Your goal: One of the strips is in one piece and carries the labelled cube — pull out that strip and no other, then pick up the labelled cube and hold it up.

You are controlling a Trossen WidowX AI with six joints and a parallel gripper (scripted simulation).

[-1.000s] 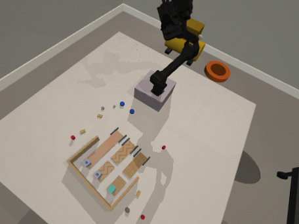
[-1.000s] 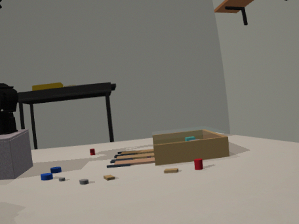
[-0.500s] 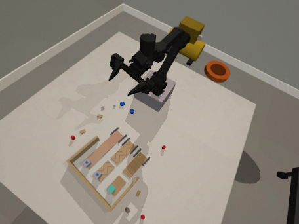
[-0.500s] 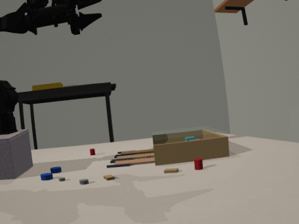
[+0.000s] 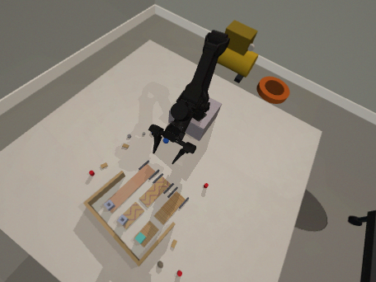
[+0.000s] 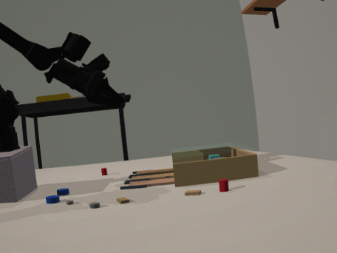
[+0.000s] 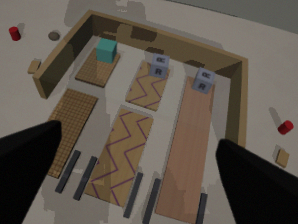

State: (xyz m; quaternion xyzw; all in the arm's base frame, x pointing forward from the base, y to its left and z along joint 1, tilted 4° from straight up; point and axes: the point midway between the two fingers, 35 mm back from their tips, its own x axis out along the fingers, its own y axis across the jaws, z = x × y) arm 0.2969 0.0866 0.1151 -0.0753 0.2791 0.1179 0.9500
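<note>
so the black parallel-jaw gripper (image 5: 173, 149) hung spread wide with nothing between its fingers, well above the mat and short of the strip handles, pointing down at the open-fronted wooden tray (image 7: 239, 95).

inside the tray there were three lanes. the plain pinkish-tan wooden strip (image 7: 191, 145) on the wrist view's right ran in one unbroken piece from its dark handle bar (image 7: 201, 207) all the way back to a grey cube marked "R" (image 7: 204, 80) sitting on its far end. the middle zigzag-patterned strip (image 7: 121, 154) was cut in two, with a visible gap before the back piece (image 7: 147, 87) that carried a second grey "R" cube (image 7: 159, 65). the brown gridded strip (image 7: 73, 117) was split too, and its back piece held a plain teal cube (image 7: 106, 49).

my read: the plain strip was the one to pull, and its cube was the target, near the tray's back wall.

what could go wrong: the handle bars sat close together, so wide jaws coming down a bit off could hook the zigzag strip's bar (image 7: 152, 199) as well and drag the wrong strip. a fast pull could also slide or tip the cube off the strip's end. and with two near-identical "R" cubes side by side, grabbing the middle one would be an easy slip.
</note>
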